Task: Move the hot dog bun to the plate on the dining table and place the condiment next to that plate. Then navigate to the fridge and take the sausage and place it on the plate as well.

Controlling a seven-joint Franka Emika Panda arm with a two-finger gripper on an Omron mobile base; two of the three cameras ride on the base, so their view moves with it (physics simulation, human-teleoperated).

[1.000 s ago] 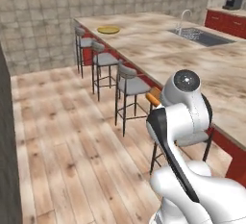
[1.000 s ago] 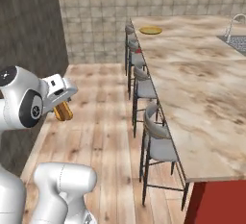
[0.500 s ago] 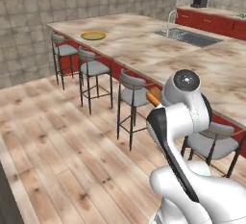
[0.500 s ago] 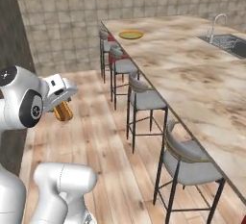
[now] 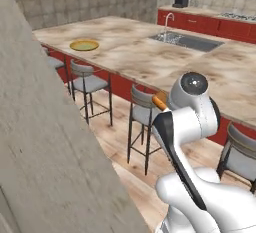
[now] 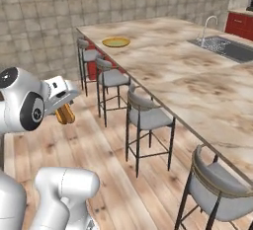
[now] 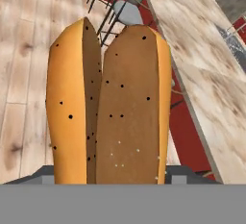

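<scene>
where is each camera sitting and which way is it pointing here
Left base view: behind the arm's left, looking forward and down at the dining table; the white arm rises lower right, the hot dog bun peeking past it.
Right base view: behind the arm's right, facing the same table; the arm rises lower left, the hand closed on the bun.
Hand view: on the hand, looking along the bun at floor, stools and table edge.
Both base views share the plate, sink and stools.

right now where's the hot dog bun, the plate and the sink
hot dog bun (image 7: 108,107), hand view, middle of the split top
plate (image 5: 84,45), left base view, green centre
sink (image 6: 228,48), right base view, steel basin
</scene>
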